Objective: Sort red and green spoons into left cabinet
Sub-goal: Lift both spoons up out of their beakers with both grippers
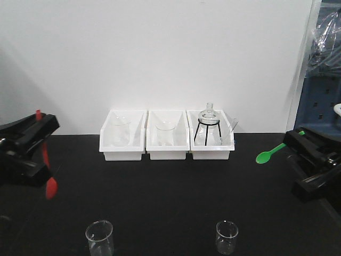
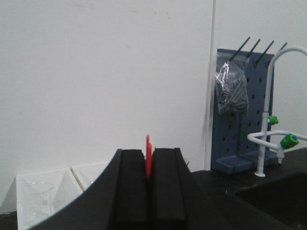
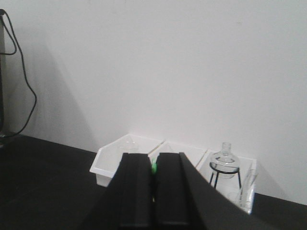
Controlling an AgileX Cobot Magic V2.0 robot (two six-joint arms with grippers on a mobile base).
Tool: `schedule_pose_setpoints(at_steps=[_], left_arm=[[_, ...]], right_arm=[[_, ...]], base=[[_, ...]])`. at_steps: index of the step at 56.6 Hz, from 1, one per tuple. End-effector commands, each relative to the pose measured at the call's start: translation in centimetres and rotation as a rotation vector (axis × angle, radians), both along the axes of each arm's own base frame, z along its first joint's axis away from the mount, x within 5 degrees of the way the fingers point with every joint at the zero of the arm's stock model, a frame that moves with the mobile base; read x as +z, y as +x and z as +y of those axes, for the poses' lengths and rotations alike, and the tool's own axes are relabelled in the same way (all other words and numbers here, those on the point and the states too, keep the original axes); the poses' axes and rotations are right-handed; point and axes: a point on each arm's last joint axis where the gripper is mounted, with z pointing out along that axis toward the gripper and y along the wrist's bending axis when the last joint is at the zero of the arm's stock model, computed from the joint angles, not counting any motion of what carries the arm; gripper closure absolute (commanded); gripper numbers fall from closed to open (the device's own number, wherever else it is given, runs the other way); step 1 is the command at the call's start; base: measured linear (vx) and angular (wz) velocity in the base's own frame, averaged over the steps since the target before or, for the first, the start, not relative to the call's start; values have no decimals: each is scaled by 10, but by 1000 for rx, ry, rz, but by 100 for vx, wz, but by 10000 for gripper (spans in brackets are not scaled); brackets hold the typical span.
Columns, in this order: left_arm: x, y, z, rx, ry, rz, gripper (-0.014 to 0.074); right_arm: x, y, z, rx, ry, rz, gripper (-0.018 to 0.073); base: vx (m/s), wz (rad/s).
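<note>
My left gripper (image 1: 47,144) hangs at the left edge above the black table, shut on the red spoon (image 1: 51,188). That spoon stands nearly upright, bowl down, with its handle end poking above the fingers. Seen from the left wrist, a sliver of the red spoon (image 2: 148,155) shows between the shut pads of the left gripper (image 2: 149,167). At the right edge my right gripper (image 1: 291,140) is shut on the green spoon (image 1: 265,156), whose bowl points left. From the right wrist, a bit of the green spoon (image 3: 154,167) shows in the right gripper (image 3: 154,178). The left cabinet is out of view.
Three white bins (image 1: 123,154) stand side by side at the back; two hold beakers and the right one holds a round flask (image 1: 208,116) on a black tripod. Two small beakers (image 1: 99,236) (image 1: 227,236) stand near the front edge. A blue pegboard (image 2: 240,120) and a tap (image 2: 268,139) over a sink are at the right.
</note>
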Motion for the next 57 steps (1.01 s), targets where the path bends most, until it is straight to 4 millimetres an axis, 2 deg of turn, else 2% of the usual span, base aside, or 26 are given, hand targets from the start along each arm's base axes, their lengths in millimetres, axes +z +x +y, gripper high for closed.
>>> schedule_pose_setpoints(at_steps=[1, 7, 17, 57], left_arm=[[21, -25, 8, 4, -99, -90, 604], [27, -42, 13, 26, -87, -104, 603], [35, -55, 18, 43, -88, -120, 603], [34, -54, 18, 43, -88, -118, 603]], right_arm=[[21, -11, -2, -14, 12, -69, 568], [20, -14, 0, -5, -15, -61, 568], [18, -14, 2, 16, -43, -51, 568], [18, -14, 1, 13, -43, -50, 568]], base=[[0, 0], [0, 0], [0, 0], [0, 0]])
